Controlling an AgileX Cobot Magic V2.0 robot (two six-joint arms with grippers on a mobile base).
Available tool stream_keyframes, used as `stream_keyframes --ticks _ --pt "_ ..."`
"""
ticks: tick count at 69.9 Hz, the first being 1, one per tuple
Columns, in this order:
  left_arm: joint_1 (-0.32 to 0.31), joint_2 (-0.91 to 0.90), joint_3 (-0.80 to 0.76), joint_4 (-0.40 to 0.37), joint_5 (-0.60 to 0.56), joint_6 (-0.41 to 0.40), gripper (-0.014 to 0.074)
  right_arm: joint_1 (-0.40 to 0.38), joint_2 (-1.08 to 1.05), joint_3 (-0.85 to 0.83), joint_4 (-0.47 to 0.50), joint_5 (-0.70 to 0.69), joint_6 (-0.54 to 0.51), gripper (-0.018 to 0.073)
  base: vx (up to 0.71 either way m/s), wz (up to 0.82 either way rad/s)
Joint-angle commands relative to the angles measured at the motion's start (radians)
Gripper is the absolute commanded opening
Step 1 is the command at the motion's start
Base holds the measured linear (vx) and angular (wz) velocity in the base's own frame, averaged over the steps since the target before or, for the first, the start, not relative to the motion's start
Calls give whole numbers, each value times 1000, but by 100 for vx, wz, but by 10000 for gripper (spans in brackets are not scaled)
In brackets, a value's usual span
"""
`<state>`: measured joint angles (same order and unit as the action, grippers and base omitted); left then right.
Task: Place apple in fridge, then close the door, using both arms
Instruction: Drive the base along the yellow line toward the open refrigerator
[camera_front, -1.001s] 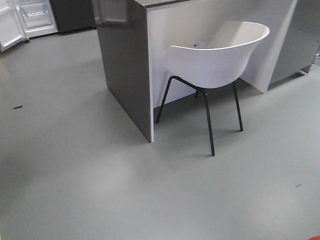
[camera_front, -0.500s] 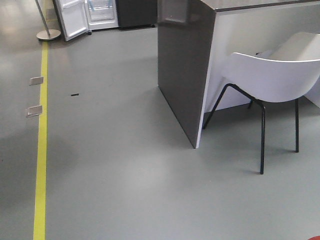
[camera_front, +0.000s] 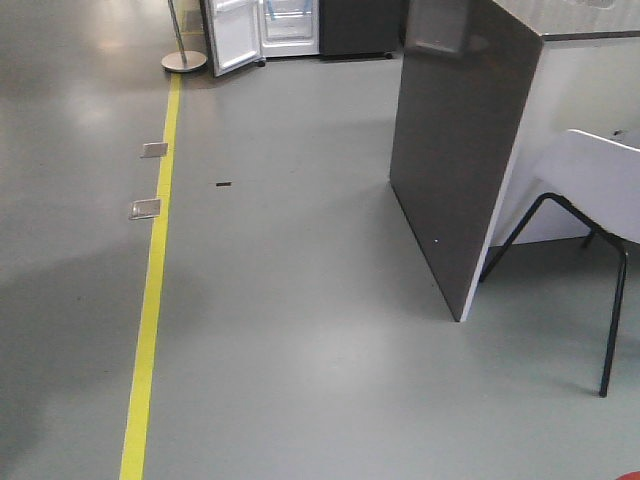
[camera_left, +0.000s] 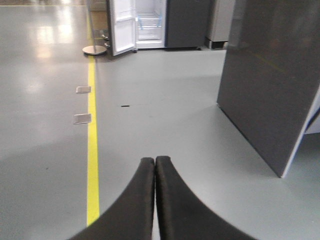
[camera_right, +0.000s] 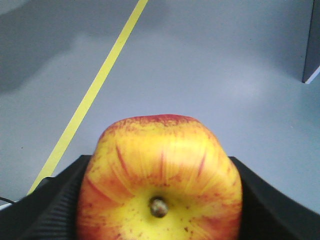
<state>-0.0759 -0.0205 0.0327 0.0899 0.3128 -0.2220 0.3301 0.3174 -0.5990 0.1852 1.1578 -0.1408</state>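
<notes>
Small round red-and-yellow apple clamped between the right jaws, stem end facing the wrist camera; left jaws pressed together, empty; tall white-lined fridge door standing open far ahead and left, well apart across grey floor, along a yellow floor line.

No readable text or labels anywhere

Semi-gloss smooth floor, ribbed matt blk pads, smooth-skinned apple.
</notes>
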Motion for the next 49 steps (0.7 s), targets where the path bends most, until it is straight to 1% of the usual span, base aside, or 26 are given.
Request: stream_keyframes --ticks 1,49 --pt "-4 -5 -31 0 -62 -8 -6 -2 10 -27 8 -62 -3 381 11 30" --pt "-4 -5 -31 0 -62 -8 -6 -2 10 -27 8 -62 -3 381 14 27"
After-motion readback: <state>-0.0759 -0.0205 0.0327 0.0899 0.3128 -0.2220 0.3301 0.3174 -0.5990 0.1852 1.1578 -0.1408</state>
